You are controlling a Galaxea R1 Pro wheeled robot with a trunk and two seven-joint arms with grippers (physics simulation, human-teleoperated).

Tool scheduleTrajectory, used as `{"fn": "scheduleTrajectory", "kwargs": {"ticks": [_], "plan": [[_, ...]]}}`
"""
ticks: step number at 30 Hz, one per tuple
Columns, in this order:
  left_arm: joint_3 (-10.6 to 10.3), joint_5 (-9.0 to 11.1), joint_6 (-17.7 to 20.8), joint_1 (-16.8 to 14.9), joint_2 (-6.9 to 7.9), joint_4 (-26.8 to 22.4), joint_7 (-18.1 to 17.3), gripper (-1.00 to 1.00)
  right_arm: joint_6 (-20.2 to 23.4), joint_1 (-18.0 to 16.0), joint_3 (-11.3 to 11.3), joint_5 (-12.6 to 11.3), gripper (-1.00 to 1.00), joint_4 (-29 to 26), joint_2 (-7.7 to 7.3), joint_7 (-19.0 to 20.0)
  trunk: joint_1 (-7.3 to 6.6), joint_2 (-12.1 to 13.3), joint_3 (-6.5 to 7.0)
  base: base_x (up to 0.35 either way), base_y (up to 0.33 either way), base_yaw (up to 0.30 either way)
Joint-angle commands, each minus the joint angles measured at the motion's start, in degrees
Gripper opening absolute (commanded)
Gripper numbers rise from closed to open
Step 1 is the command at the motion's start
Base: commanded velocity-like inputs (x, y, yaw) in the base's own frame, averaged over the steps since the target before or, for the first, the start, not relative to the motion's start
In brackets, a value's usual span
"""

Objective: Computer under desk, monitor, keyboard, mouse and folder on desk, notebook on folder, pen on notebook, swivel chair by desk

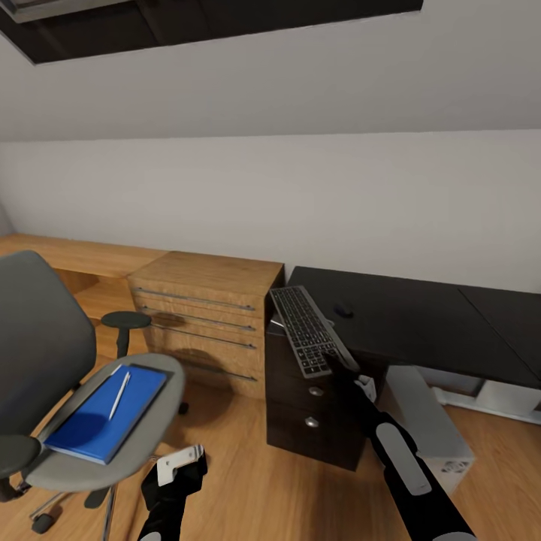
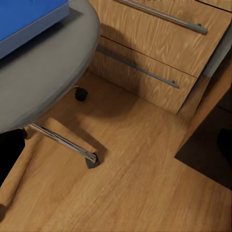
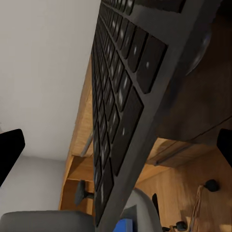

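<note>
Head view: the right gripper (image 1: 347, 366) is at the near end of the keyboard (image 1: 308, 328). Its claw looks clamped on that end, but the fingers are dark and hard to see. The keyboard sits at the left end of the black desk (image 1: 421, 323), above the drawers with round silver knobs. Its near end sticks out past the front edge of the desk and it looks a bit tilted. The small dark mouse (image 1: 343, 309) lies on the desk just beside the keyboard, about midway between the front and back edges. The pale computer (image 1: 432, 424) stands on the wood floor under the desk, behind the right arm.

The grey swivel chair (image 1: 45, 353) is off to the left, well apart from the desk. The blue folder (image 1: 105, 413) lies flat on its seat, and the white pen (image 1: 119, 395) lies on top of the folder. A light wood drawer chest (image 1: 207, 319) stands between the chair and the desk.

The left gripper (image 1: 180, 462) hangs low, just beside the front edge of the chair seat, and touches nothing. I cannot tell if its claw is apart or together.

In the left wrist view I see the seat edge (image 2: 43, 82), a corner of the folder (image 2: 29, 19) and a chrome chair leg (image 2: 63, 142) with a caster on the floor.

In the right wrist view the keyboard (image 3: 121, 106) runs very close by, between the two dark fingertips (image 3: 9, 150).
</note>
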Motion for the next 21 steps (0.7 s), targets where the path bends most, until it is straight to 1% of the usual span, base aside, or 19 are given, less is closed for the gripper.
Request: {"fn": "scheduleTrajectory", "kwargs": {"ticks": [1,6,15,16,21], "plan": [[-0.08,0.31,0.22,0.0,0.02,-0.11,0.31,1.0,0.22,0.0,-0.06,-0.44,1.0,0.03,0.02,0.09,0.01,-0.02,-0.04,0.167,0.116,0.0],[-0.08,0.36,0.27,0.0,0.03,-0.11,0.31,1.0,0.22,0.01,-0.12,-0.46,1.0,0.06,0.03,0.11,0.01,-0.02,-0.04,0.103,0.07,0.0],[-0.08,0.37,0.35,0.0,0.01,-0.11,0.31,1.0,0.22,-0.02,-0.24,-0.46,1.0,0.08,0.03,0.12,0.01,-0.02,-0.04,0.015,0.01,0.0],[-0.08,0.37,0.36,0.0,0.02,-0.11,0.31,1.0,0.22,0.0,-0.24,-0.46,-1.0,0.08,0.03,0.12,0.01,-0.02,-0.04,0.003,0.002,0.0],[-0.08,0.37,0.39,0.0,0.03,-0.11,0.31,1.0,0.21,-0.02,-0.29,-0.46,-1.0,0.08,0.03,0.09,0.01,-0.02,-0.04,0.001,0.001,0.0]]}}
